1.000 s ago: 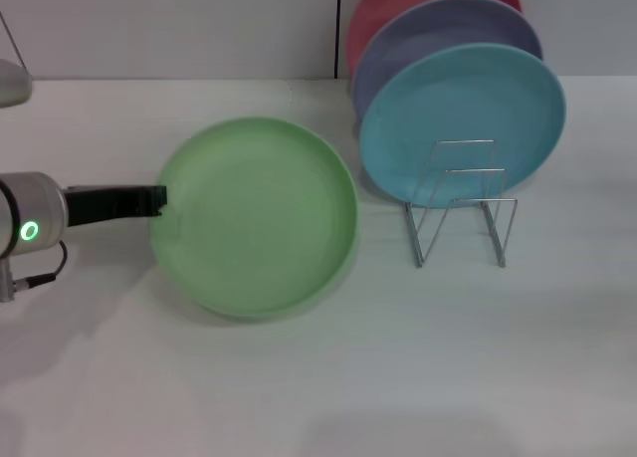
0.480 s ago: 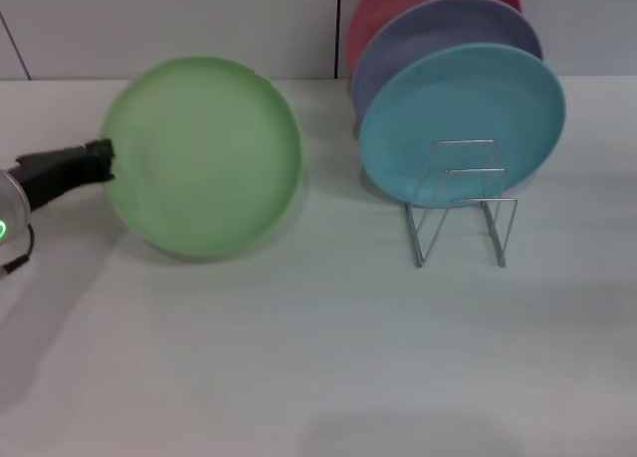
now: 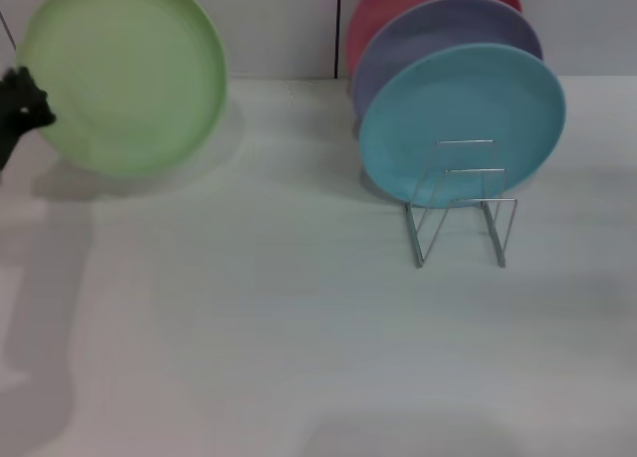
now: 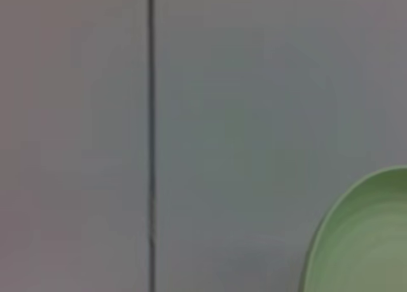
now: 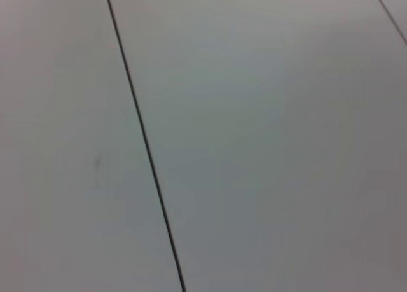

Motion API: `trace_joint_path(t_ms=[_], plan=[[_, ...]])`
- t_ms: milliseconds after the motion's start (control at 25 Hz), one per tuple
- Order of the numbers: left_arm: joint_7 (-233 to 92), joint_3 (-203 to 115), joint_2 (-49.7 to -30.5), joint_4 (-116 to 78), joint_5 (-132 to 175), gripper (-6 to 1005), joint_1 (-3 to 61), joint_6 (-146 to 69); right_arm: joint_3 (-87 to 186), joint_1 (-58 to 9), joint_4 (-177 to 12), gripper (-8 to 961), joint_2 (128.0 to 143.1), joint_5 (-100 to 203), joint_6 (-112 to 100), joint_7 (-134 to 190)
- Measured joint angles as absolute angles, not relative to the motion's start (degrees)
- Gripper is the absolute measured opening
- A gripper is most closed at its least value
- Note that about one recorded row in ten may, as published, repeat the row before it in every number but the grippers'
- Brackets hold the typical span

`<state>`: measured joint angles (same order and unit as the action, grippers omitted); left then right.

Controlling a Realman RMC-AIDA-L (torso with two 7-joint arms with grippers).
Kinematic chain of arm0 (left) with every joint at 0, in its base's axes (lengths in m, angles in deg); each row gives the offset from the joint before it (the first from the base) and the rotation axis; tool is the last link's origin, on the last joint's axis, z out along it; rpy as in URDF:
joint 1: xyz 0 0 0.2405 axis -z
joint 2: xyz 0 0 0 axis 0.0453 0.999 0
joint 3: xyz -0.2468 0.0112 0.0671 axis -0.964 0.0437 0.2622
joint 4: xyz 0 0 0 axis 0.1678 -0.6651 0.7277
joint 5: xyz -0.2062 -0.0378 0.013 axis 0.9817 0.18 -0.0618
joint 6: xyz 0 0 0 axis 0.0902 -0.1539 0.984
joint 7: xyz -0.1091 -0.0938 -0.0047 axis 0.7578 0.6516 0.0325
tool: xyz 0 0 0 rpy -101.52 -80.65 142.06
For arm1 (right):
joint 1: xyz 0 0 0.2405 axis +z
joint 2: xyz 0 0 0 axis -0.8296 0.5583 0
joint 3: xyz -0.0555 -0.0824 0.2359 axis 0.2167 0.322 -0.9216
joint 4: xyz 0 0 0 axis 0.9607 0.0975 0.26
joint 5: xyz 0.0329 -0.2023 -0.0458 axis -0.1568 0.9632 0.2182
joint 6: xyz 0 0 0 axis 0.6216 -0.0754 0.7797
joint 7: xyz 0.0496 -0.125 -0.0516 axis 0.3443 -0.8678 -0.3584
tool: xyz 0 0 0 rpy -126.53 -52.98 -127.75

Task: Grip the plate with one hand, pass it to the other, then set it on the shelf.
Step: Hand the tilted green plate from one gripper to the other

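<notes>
Holding light-green plate (image 3: 121, 74) aloft far left above tabletop (image 3: 299, 338), your left gripper (image 3: 22, 109) has jaws clenched on its rim. Grip step done. Handover outstanding; right gripper unseen. Wire rack (image 3: 463, 203) placement outstanding, front slots vacant.

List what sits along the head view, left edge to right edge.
left gripper → light-green plate, held at its rim off the table → wire rack holding the turquoise plate, with lavender and red plates behind.
</notes>
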<state>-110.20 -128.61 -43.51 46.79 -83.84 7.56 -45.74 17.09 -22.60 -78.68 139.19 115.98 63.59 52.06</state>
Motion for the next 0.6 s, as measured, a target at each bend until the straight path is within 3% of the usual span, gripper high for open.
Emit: trace_joint_path(t_ms=[240, 360, 600], plan=[[-101.8, -119.1, -43.36, 38.6, -89.5, 35, 9.2, -67.6, 17.7, -22.2, -78.9, 576, 139.73, 116.0, 63.6, 50.7], [-80.5, -115.1, -43.48, 24.0, -102.9, 34, 13.1, -83.9, 18.9, -22.4, -79.0, 577, 140.23, 116.0, 63.6, 50.5], [-64.8, -113.2, -43.66, 10.9, -109.3, 33, 16.6, -94.2, 23.4, -23.8, -79.4, 575, 141.5, 116.0, 65.2, 50.5]])
